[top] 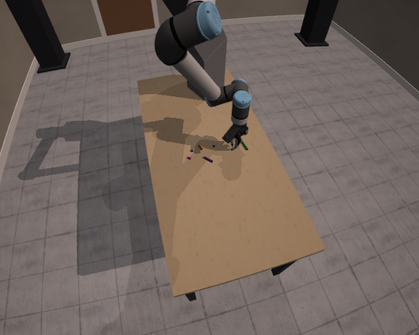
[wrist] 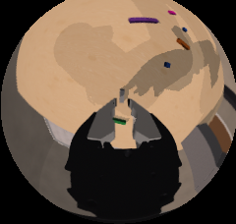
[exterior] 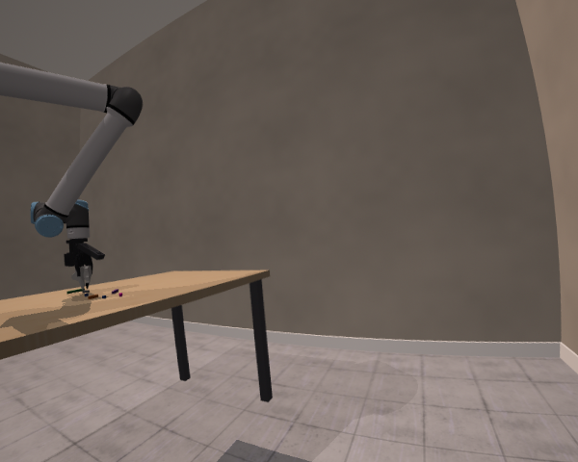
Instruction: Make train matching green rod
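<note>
The fingers [top: 236,144] [exterior: 86,275] stand narrowly apart, pointing down near the green rod [top: 244,145] [exterior: 73,291] [wrist: 119,121], which lies on the surface [top: 238,209] [exterior: 199,283] [wrist: 44,62]. A small grey piece [wrist: 122,93] shows just beyond their tips in the wrist view. The purple rod [top: 207,159] [exterior: 115,291] [wrist: 144,21] lies at that frame's upper middle, the orange rod [top: 200,146] [exterior: 92,296] [wrist: 183,43] upper right.
</note>
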Tool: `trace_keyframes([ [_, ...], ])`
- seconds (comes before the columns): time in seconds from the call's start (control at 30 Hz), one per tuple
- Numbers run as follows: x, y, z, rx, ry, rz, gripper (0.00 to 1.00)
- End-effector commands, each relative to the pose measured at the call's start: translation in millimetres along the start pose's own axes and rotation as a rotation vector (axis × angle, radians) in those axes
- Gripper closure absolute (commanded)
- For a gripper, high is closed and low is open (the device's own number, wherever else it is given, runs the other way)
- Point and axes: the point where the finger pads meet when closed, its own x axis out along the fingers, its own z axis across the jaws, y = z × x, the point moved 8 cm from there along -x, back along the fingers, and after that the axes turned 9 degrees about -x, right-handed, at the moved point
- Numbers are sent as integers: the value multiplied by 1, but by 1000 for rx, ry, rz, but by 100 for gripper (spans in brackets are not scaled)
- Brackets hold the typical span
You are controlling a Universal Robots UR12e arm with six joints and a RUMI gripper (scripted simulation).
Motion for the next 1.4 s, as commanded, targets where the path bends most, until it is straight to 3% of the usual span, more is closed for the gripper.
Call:
trace_keyframes([
  [0.0, 3, 0, 0, 0, 1, 0, 86],
  [0.5, 14, 0, 0, 0, 1, 0, 86],
  [1.37, 14, 0, 0, 0, 1, 0, 86],
])
